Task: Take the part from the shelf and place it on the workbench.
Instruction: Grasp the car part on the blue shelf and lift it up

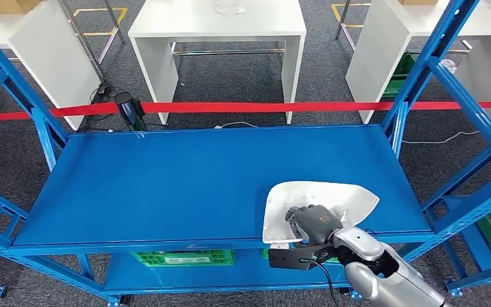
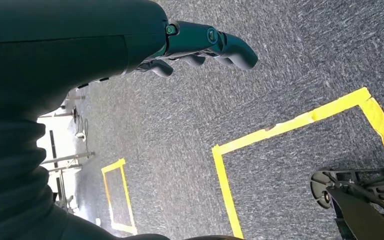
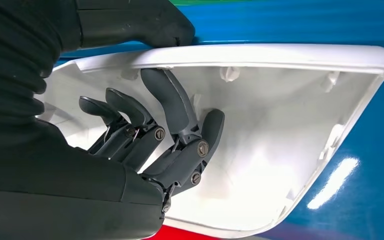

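We see a blue metal shelf rack (image 1: 185, 185) whose wide flat deck spreads out ahead of our right hand's fingers. On the deck's front right corner lies the part, a white moulded plastic shell (image 1: 332, 198) with its hollow side up and its near rim at the shelf's edge. Our right hand (image 1: 312, 224) reaches into that hollow: in the right wrist view the dark fingers (image 3: 167, 102) curl against the shell's inner wall while the thick thumb (image 3: 145, 22) lies over the outside of the rim, so the rim sits pinched between them and the hand grips the shell. Our left hand (image 2: 200, 47) hangs over grey carpet marked with yellow tape lines (image 2: 280, 127), its fingers loosely bent, apart and holding nothing.
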{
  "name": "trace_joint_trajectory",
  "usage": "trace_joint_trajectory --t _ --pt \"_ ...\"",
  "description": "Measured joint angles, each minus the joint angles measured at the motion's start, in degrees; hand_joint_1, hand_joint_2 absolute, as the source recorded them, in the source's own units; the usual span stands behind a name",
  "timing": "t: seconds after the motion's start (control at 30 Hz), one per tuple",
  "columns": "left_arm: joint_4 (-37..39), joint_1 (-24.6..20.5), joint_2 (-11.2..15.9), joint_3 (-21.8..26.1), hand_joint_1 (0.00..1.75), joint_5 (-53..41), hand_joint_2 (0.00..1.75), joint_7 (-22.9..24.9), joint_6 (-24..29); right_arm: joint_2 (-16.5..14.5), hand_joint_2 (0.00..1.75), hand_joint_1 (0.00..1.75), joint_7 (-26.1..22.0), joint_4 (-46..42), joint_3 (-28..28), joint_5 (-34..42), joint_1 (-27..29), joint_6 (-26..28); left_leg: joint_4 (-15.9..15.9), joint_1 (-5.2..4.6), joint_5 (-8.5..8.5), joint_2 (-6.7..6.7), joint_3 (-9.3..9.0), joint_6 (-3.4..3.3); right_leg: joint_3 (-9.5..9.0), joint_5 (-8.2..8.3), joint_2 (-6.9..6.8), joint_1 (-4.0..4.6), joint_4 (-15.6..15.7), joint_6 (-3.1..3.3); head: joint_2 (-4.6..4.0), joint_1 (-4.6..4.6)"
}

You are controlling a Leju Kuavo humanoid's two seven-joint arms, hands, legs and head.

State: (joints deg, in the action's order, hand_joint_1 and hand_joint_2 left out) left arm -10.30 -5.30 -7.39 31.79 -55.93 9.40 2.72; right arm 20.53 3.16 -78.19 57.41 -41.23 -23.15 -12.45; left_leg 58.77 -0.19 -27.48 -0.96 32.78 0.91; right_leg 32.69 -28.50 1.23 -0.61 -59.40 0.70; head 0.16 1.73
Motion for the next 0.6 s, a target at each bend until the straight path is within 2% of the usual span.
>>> trace_joint_trajectory --t 0.1,0.27,0.33,0.43,0.53,0.57,0.6 --pt "0.0 0.0 0.0 0.3 0.0 0.0 1.75 -0.1 0.0 -1.1 1.75 1.75 1.0 -0.6 -1.6 -1.3 2.0 5.0 0.0 0.0 0.0 -0.02 0.18 0.0 0.05 0.01 -0.02 0.03 0.0 0.0 0.01 0.0" --pt "0.0 0.0 -0.1 0.6 0.0 -0.2 1.75 -0.7 -0.1 -3.9 1.75 1.75 0.2 -3.3 -8.3 -6.9 3.4 18.6 0.0 -0.02 0.12 0.0 0.62 -0.03 0.31 0.11 -0.01 0.03 0.0 -0.05 -0.01 0.01" --pt "0.0 0.1 -0.1 0.6 0.0 -0.2 1.75 -0.9 -0.1 -4.5 1.75 1.75 -0.6 -4.0 -9.6 -7.6 2.8 20.5 0.0 -0.01 0.21 -0.01 0.52 -0.08 0.33 0.15 -0.03 0.03 0.0 -0.07 -0.01 0.0" --pt "0.0 0.1 -0.1 0.6 0.0 -0.2 1.75 -0.9 -0.1 -4.7 1.75 1.75 -0.6 -4.1 -9.9 -7.6 2.5 20.5 0.0 -0.01 0.23 -0.01 0.51 -0.08 0.35 0.17 -0.03 0.03 0.0 -0.07 0.0 0.0" --pt "0.0 0.1 -0.1 0.7 0.0 -0.3 1.75 -1.3 -0.3 -6.3 0.44 0.44 -0.4 -4.2 -11.3 -7.3 0.0 18.7 0.0 -0.01 0.32 -0.04 0.52 0.02 0.5 0.26 -0.02 0.03 0.0 0.0 0.0 0.0" --pt "0.0 0.1 -0.1 1.0 0.0 0.1 1.31 -1.6 -0.4 -7.4 0.0 0.0 -0.3 -4.3 -12.1 -7.2 -1.3 17.9 0.0 -0.01 0.34 -0.12 0.58 0.05 0.56 0.27 -0.07 0.04 0.0 0.04 0.0 0.0" --pt "0.0 0.1 -0.1 1.4 0.0 0.4 0.87 -1.8 -0.6 -8.3 0.0 0.0 -0.4 -4.4 -12.8 -7.2 -2.2 17.6 0.0 -0.01 0.34 -0.19 0.63 0.05 0.58 0.25 -0.13 0.04 0.0 0.04 0.0 0.0"
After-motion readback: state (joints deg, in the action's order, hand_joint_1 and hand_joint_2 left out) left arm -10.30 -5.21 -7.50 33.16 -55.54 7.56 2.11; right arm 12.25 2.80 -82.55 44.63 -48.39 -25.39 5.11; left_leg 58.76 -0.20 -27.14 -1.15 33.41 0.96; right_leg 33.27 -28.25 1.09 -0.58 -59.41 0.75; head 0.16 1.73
